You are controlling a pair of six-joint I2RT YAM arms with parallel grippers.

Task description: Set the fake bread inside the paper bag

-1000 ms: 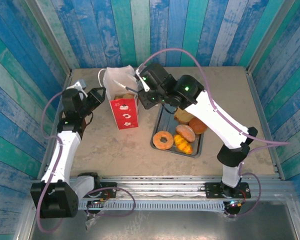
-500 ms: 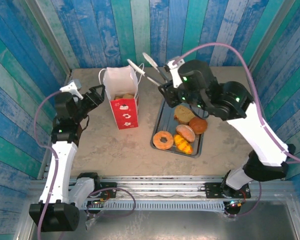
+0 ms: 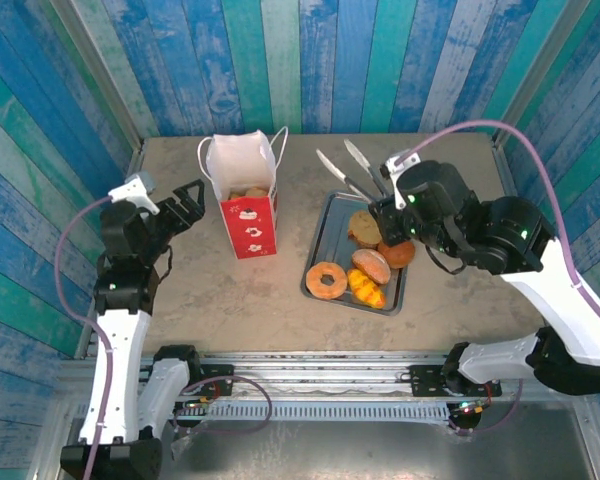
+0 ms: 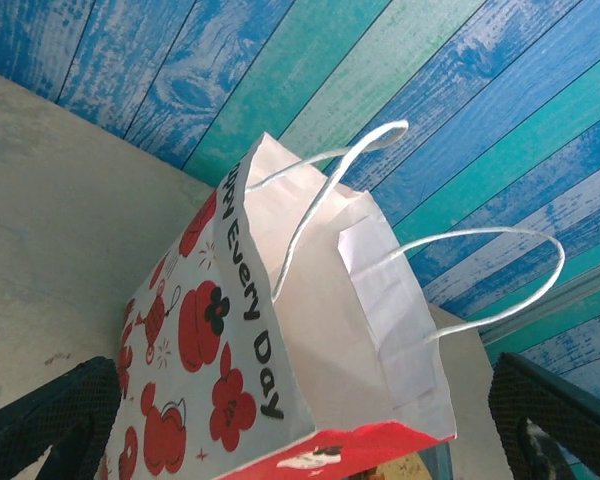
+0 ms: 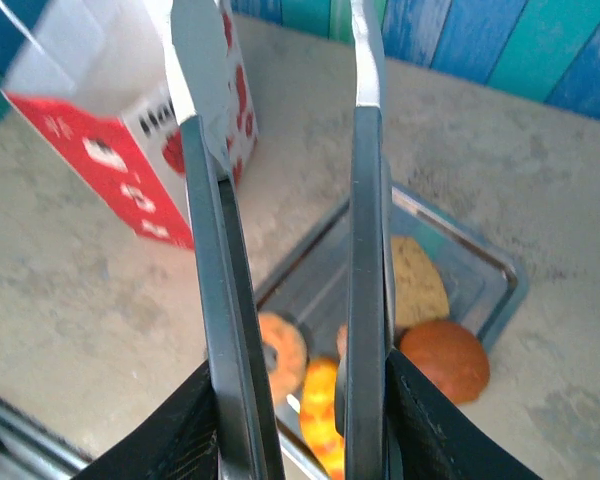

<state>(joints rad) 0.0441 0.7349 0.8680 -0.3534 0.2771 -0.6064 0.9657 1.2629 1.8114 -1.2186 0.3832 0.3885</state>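
Here, tongs (image 5: 366,250) hang over the tray (image 3: 330,235), near the paper bag (image 3: 248,225).

Overhead plus two wrist cameras
Top camera looks down from 6 o'clock; left wrist, close, faces the paper bag (image 4: 220,340) toward 3 o'clock; right wrist looks along the tongs (image 5: 365,250) toward 10 o'clock; all share the bag.

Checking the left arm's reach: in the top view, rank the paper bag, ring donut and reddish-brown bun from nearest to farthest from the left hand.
From the left hand:
1. paper bag, just to its right.
2. ring donut, near-left corner of the metal tray.
3. reddish-brown bun, right side of the tray.
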